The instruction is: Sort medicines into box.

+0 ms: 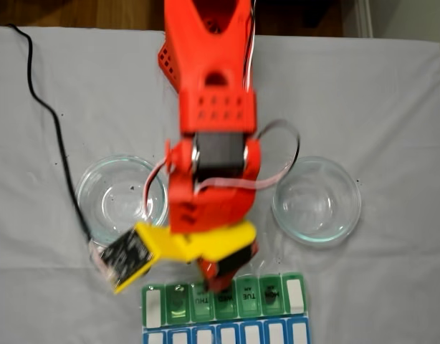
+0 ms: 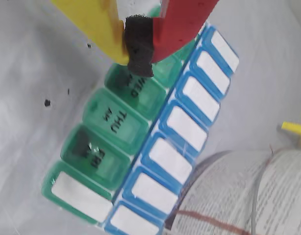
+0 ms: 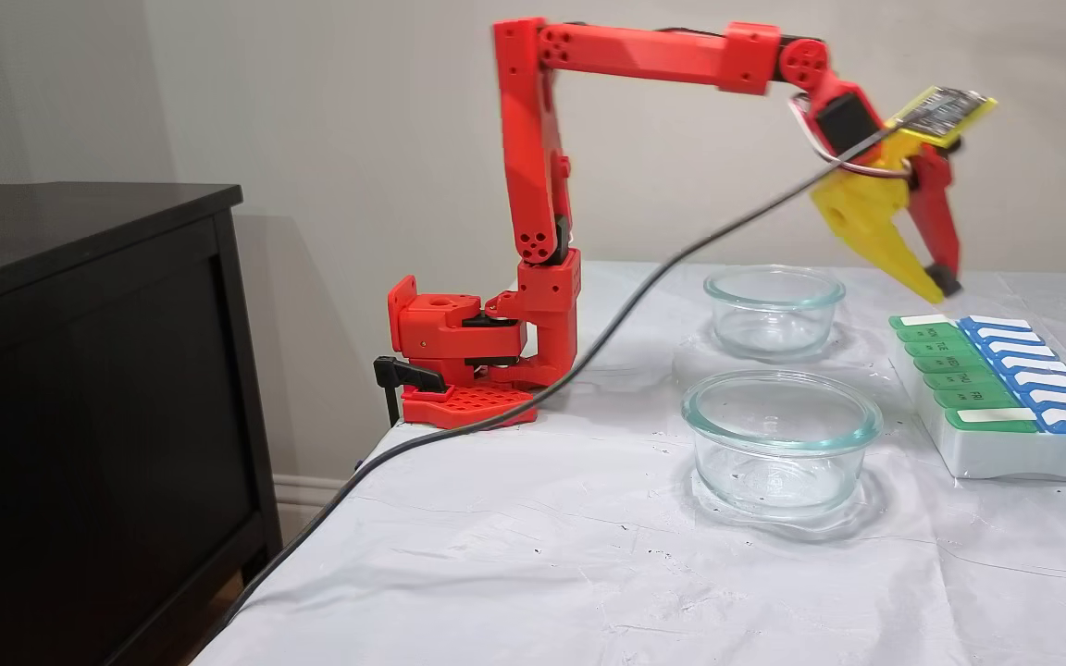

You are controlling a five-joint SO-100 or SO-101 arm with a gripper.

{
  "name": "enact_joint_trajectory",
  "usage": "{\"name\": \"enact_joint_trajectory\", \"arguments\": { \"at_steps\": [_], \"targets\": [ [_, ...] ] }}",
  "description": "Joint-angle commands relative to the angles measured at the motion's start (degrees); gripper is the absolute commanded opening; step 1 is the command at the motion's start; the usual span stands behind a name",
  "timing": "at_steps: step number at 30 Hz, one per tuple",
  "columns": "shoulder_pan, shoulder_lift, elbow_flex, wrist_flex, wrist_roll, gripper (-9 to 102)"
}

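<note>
**Yellow and red fingers poised above the pill box**

Yellow and red fingers (image 3: 935, 282) hang closed, tips together around black padding; no medicine sits between them. Below, the box (image 3: 959, 379) lies near the counter (image 3: 542, 555) edge. Two glass dishes (image 3: 778, 444) stand on either side of the arm, with open cloth beyond. The wrist view reads WED (image 2: 139, 88), THU, FRI lids.
</note>
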Motion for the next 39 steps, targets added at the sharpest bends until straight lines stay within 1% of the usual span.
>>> {"name": "enact_joint_trajectory", "arguments": {
  "at_steps": [1, 5, 8, 10, 11, 12, 16, 18, 19, 20, 23, 24, 27, 29, 39],
  "targets": [
    [-2.29, 18.37, 11.43, -2.55, -2.29, 0],
    [-3.34, 27.07, 20.65, 0.35, -4.48, 0],
    [-5.63, 39.38, 30.85, 5.71, -9.58, 0],
    [-7.38, 51.68, 38.14, 11.69, -13.71, 0],
    [-8.26, 54.4, 39.55, 16.0, -15.56, 0],
    [-8.7, 52.47, 39.99, 18.46, -16.61, 0],
    [-8.35, 54.76, 46.58, 20.48, -19.6, 0],
    [-7.73, 54.76, 51.06, 19.86, -20.83, 0],
    [-7.56, 54.76, 53.88, 18.11, -21.27, 0],
    [-7.56, 54.76, 55.11, 17.05, -20.39, 0],
    [-5.63, 54.76, 53.96, 20.13, -17.05, 0],
    [-5.01, 54.76, 53.53, 21.53, -14.94, 0],
    [-3.16, 54.76, 52.91, 21.45, -4.39, 0],
    [-3.08, 54.76, 52.82, 21.45, -0.18, 0],
    [-1.85, 54.76, 52.73, 21.53, 2.2, 0]
  ]
}}
